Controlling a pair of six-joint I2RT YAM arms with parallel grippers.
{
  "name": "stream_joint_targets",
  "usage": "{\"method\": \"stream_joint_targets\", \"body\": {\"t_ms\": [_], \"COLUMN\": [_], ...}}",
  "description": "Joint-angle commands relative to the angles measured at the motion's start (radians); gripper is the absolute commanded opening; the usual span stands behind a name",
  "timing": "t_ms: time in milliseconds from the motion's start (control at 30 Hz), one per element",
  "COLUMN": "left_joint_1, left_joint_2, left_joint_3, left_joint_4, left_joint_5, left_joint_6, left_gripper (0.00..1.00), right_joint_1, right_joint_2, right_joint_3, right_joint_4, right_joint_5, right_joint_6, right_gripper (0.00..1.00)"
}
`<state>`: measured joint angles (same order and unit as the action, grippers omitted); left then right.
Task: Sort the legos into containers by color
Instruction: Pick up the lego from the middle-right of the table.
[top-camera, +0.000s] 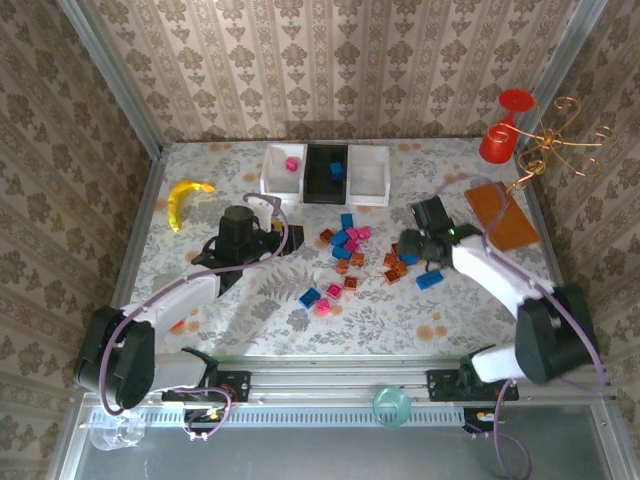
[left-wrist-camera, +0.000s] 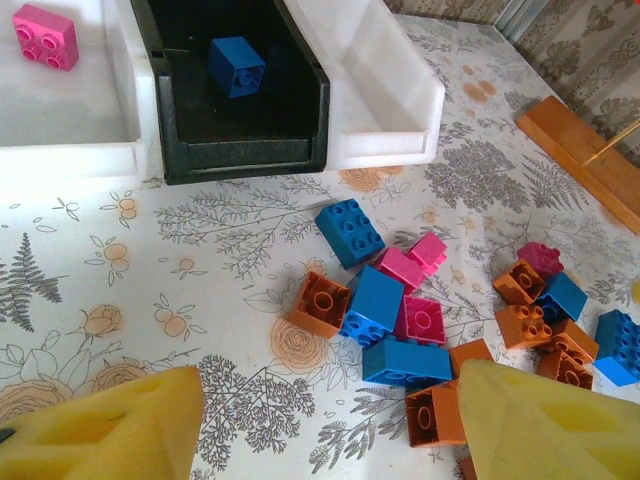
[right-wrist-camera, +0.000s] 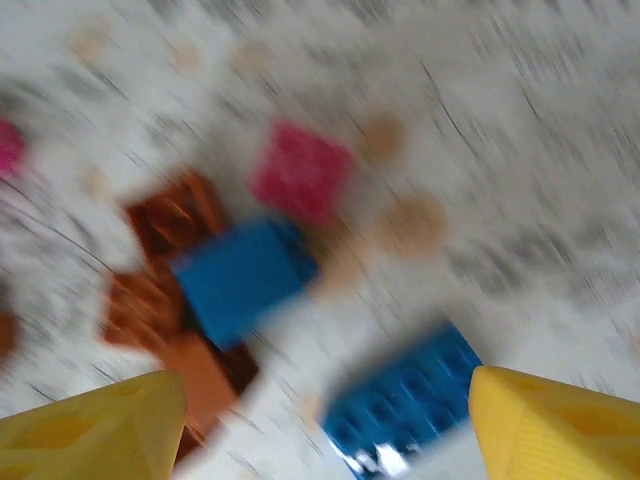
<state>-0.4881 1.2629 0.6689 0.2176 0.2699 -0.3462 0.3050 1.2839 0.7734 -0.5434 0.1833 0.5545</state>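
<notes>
Three containers stand side by side at the back: a white one (top-camera: 272, 181) with a pink lego (left-wrist-camera: 45, 35), a black one (top-camera: 314, 177) with a blue lego (left-wrist-camera: 237, 66), and another white one (top-camera: 368, 172). Loose blue, pink and orange legos (top-camera: 345, 245) lie mid-table. My left gripper (left-wrist-camera: 330, 430) is open just left of this pile, its yellow fingers (left-wrist-camera: 110, 430) straddling bare cloth, with an orange brick (left-wrist-camera: 435, 415) by the right finger. My right gripper (right-wrist-camera: 325, 430) is open low over the right-hand cluster (top-camera: 397, 265). A blue brick (right-wrist-camera: 405, 400) lies between its fingers; that view is blurred.
A banana (top-camera: 185, 200) lies at the left. A flat orange-brown plate (top-camera: 500, 215), a red goblet (top-camera: 503, 125) and a gold wire stand (top-camera: 560, 135) sit at the right back. A teal cup (top-camera: 392, 405) rests on the front rail. Patterned walls enclose the table.
</notes>
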Motion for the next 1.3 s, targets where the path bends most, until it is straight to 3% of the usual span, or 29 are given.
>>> {"method": "stream_joint_targets", "body": {"t_ms": [0,367,633,1267], "left_joint_1": [0.007,0.004,0.006,0.013], "left_joint_2": [-0.005,-0.027,-0.027,-0.049], "left_joint_3": [0.017,-0.009,-0.012,-0.031], "left_joint_4": [0.016,0.029,0.027,0.024], "left_joint_5": [0.033,0.032,0.024,0.017], "left_joint_6": [-0.026,-0.032,-0.025,-0.011], "left_gripper": [0.69,0.69,0.69,0.69], "right_joint_1": [0.001,0.003,0.002,0.002], "right_joint_2": [-0.052,0.038,0.135,0.253], "right_joint_3": [-0.096,-0.154,-0.135,-0.036], "right_joint_4": [-0.072,0.165,0.232,0.26], "right_joint_5": [-0.01,-0.078,-0.045,0.026], "right_joint_6": [0.101,0.183,0.179,0.187], "right_gripper": [0.76,0.71,0.69,0.43]}}
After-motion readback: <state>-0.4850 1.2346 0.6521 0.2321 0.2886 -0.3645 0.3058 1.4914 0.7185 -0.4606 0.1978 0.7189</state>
